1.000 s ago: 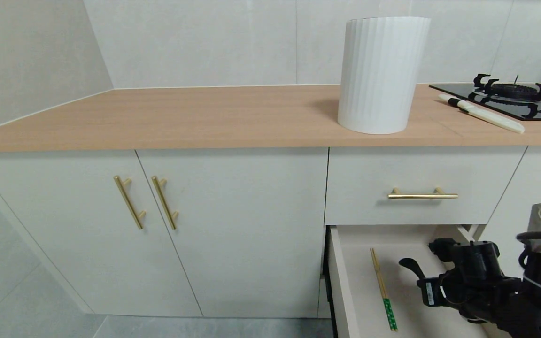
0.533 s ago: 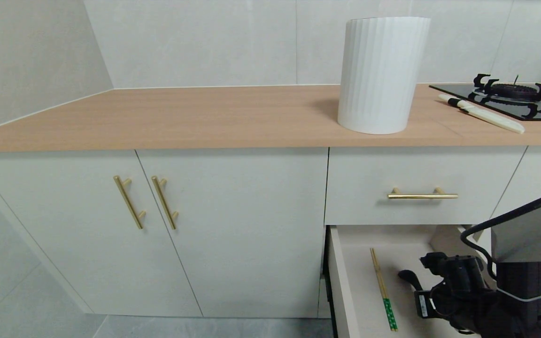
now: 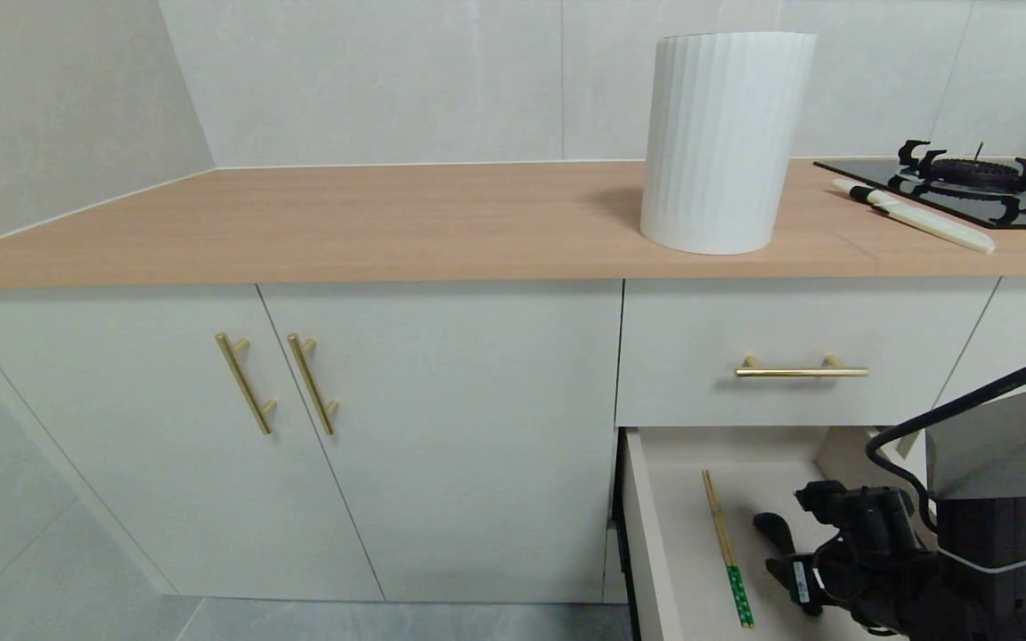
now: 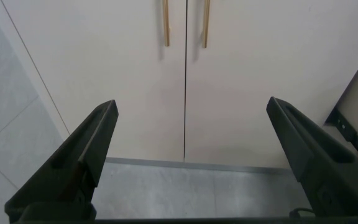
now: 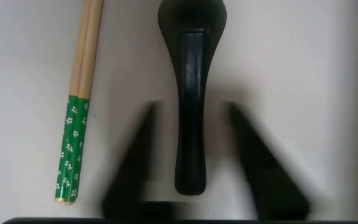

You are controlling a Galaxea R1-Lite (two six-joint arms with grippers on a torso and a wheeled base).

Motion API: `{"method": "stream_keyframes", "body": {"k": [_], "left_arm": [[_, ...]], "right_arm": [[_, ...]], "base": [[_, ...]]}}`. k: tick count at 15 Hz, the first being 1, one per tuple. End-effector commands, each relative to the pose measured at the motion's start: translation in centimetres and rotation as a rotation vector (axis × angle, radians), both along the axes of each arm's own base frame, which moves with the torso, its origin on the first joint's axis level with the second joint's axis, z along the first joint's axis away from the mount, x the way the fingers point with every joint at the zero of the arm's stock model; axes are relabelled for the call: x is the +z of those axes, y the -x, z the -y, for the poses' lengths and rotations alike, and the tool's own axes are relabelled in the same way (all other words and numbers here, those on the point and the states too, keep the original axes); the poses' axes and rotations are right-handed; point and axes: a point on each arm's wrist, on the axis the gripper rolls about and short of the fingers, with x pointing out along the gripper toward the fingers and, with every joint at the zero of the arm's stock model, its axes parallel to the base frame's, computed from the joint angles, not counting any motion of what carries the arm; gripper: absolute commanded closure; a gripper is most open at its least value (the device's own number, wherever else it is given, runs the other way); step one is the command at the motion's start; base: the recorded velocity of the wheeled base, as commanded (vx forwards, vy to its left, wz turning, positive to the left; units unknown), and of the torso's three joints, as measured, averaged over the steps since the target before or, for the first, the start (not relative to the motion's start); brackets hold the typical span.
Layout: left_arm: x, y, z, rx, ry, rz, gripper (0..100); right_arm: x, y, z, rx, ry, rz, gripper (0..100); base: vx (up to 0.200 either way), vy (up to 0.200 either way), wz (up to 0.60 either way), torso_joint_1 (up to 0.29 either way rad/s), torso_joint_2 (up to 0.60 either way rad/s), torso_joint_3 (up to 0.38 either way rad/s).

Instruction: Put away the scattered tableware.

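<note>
Chopsticks with green patterned ends lie as a pair, side by side and touching, on the floor of the open lower drawer, toward its left wall; a black spoon lies just beside them on the same drawer floor, apart from them, its bowl pointing toward the back of the drawer; the right tool hangs low over the spoon, released, with one finger on either side of the spoon's handle and a gap showing between each finger and the handle, though the fingers are blurred in the right wrist view; whether they touch the drawer floor cannot be told; a pale knife with a dark band on its handle lies on the wooden tabletop, at the near edge of the black gas hob, its handle resting on the hob's corner; a tall white ribbed container stands upright on the tabletop, near the knife and above the closed upper drawer with its gold bar handle; the left tool is down low in front of the two closed cupboard doors, released, its fingers spread wide with nothing between them; the doors' gold handles hang upright either side of the seam.
</note>
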Motion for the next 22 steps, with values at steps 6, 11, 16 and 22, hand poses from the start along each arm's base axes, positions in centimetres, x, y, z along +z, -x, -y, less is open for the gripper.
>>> {"method": "stream_keyframes", "body": {"k": [6,11,16,22], "left_arm": [[0.0,0.0,0.0,0.001,0.001,-0.001,0],[0.0,0.0,0.0,0.001,0.001,-0.001,0],[0.0,0.0,0.0,0.001,0.001,-0.001,0],[0.0,0.0,0.0,0.001,0.001,-0.001,0]], "right_arm": [[7.2,2.7,0.4,0.010,-0.036,0.216,0],[13.6,5.5,0.6,0.029,-0.043,0.224,0],[16.4,8.5,0.4,0.070,-0.033,0.140,0],[18.0,11.2,0.2,0.136,-0.012,0.101,0]], "base": [[0.000,0.000,0.00,0.000,0.00,0.000],[0.000,0.000,0.00,0.000,0.00,0.000],[0.000,0.000,0.00,0.000,0.00,0.000],[0.000,0.000,0.00,0.000,0.00,0.000]]}}
